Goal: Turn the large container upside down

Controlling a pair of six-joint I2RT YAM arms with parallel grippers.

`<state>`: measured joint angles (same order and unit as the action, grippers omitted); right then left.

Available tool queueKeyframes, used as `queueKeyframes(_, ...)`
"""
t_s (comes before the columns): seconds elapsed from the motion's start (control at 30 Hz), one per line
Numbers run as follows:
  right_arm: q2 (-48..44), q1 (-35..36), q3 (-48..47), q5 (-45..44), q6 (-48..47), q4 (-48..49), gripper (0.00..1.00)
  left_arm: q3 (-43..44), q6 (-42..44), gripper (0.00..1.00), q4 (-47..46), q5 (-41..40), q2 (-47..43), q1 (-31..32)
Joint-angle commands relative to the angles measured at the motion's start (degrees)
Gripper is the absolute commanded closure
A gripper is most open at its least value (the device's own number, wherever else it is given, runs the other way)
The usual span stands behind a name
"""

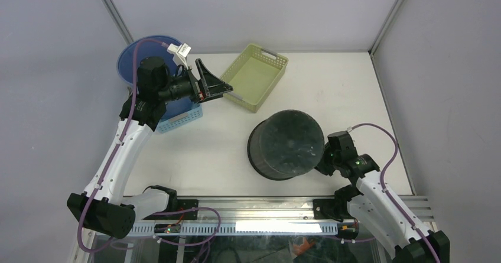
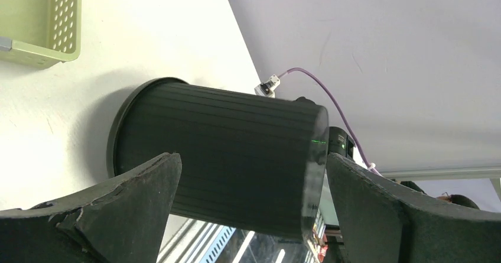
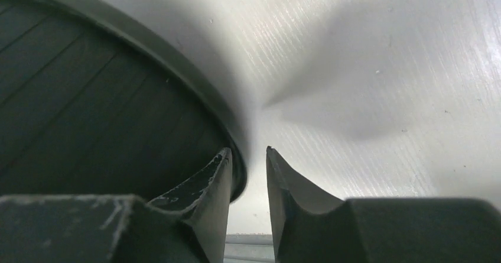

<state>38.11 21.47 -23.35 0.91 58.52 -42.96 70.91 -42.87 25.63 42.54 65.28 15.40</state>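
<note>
The large black ribbed container (image 1: 288,143) stands on the table right of centre with its flat bottom facing up and its rim down. It also shows in the left wrist view (image 2: 224,145) and in the right wrist view (image 3: 88,115). My left gripper (image 1: 221,87) is open and empty, raised well off to the container's upper left; its jaws (image 2: 253,159) frame the container from a distance. My right gripper (image 3: 248,153) sits low at the container's right side by the rim (image 3: 177,80). Its fingers are a narrow gap apart with the rim's edge and table between them.
A green perforated basket (image 1: 255,75) lies at the back centre, also in the left wrist view (image 2: 41,20). A small blue basket (image 1: 180,116) and a blue round bucket (image 1: 133,56) sit under the left arm. The metal rail (image 1: 277,207) runs along the near edge.
</note>
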Motion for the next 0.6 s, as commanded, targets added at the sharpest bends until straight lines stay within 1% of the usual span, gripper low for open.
queueKeyframes(0.0,1.19,0.15,-2.83,0.85,-1.33,2.63,0.67,0.54,-0.64,0.01,-2.14,1.62,-1.18,0.22)
queueKeyframes(0.2,3.42,0.16,-6.39,0.32,-2.48,1.6,0.62,-3.49,-0.69,0.01,-1.87,2.3,-1.65,0.27)
queueKeyframes(0.3,3.83,0.17,-8.31,0.42,-2.65,0.82,0.6,-5.61,0.6,0.01,-0.03,1.56,-2.18,0.35)
queueKeyframes(0.43,3.49,0.16,-10.16,-0.15,-2.78,-0.21,0.59,-7.41,3.4,0.01,4.55,-0.98,-3.05,0.29)
queueKeyframes(0.57,3.88,0.15,-13.17,-1.06,-4.55,-3.78,0.57,-7.51,9.65,0.01,13.4,-6.44,-4.8,0.25)
